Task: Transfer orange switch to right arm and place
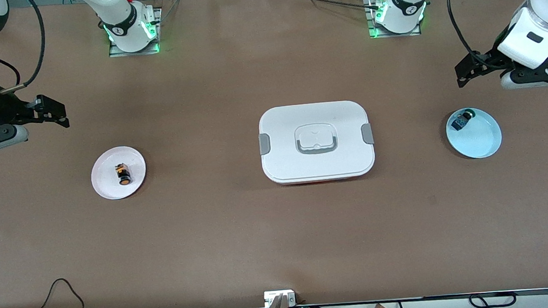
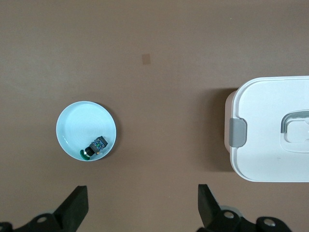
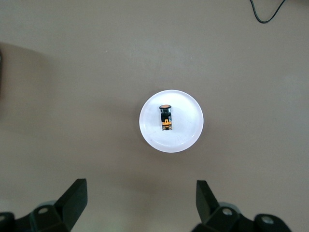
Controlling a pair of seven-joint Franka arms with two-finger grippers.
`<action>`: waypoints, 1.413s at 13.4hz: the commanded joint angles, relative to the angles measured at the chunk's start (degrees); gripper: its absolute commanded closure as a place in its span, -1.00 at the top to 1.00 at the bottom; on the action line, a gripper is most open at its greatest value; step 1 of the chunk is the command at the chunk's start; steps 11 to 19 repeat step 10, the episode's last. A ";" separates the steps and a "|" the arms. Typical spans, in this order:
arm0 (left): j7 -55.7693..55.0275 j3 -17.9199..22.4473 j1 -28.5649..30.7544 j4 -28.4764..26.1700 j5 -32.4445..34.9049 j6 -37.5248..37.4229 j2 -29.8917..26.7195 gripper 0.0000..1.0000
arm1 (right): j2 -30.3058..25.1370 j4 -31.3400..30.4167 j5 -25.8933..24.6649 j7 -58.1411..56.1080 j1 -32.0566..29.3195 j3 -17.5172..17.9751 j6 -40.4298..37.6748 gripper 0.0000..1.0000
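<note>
The left end effector [image 1: 463, 78] hangs open and empty over the surface [image 1: 241, 236] near a blue dish [image 1: 481, 143]. The right end effector [image 1: 55, 116] waits likewise, fingers spread. The orange switch [image 1: 122, 173] lies on a white plate [image 1: 107, 181], well apart from the closed white box [image 1: 319, 170].

A closed white container [image 1: 316, 141] with grey side clasps sat mid-worktop [image 1: 241, 236]. Toward the left arm's end lay a pale blue dish [image 1: 481, 141] holding a small blue-and-black part [image 1: 461, 120], seemingly green-capped. A white plate [image 1: 107, 181] lay toward the right arm's end.
</note>
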 commanded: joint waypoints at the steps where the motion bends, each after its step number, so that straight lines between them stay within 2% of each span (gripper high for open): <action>1: -0.89 0.04 -0.61 2.28 0.29 -0.94 1.14 1.00 | 0.03 0.76 -0.83 0.62 0.16 0.02 -0.65 1.00; 19: -0.89 -0.04 -1.04 2.37 0.29 -0.94 1.32 1.00 | 0.12 0.76 -0.47 0.45 0.25 0.02 -0.64 1.00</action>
